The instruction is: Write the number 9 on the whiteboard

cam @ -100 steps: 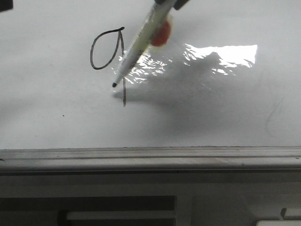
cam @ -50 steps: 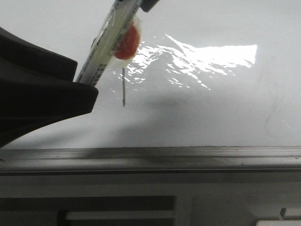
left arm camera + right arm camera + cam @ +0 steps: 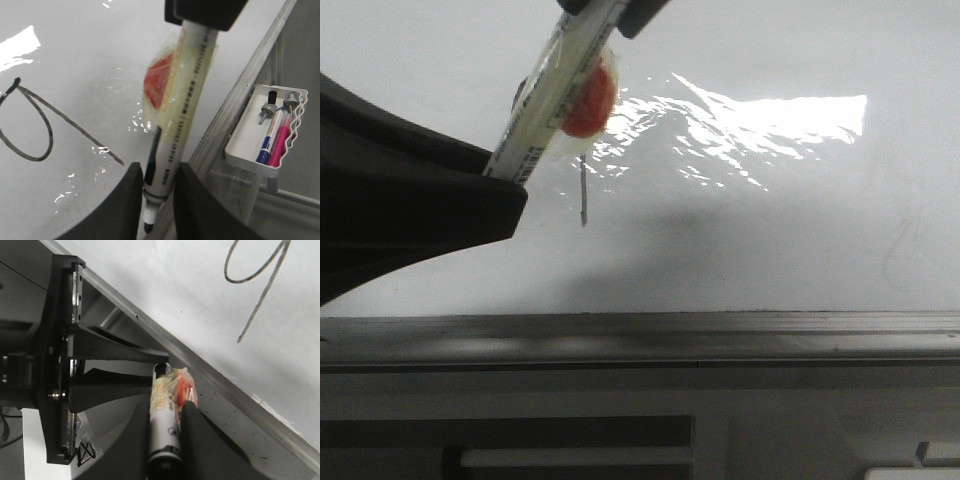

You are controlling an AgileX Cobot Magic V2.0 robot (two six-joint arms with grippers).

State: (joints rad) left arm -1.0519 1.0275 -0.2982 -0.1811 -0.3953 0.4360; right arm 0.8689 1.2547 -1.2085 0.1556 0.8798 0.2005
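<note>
Marker (image 3: 175, 120) pinched by both grippers (left (image 3: 156, 200), right (image 3: 170, 425)), number 9 (image 3: 45, 125) beside.

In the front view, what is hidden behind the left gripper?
The left gripper covers the loop of the 9 and the marker tip; only the tail's end shows. The left wrist view shows the whole 9 on the whiteboard.

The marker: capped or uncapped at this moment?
Uncapped. The left wrist view shows the marker with its bare dark tip exposed between the left gripper fingers; no cap on it.
</note>
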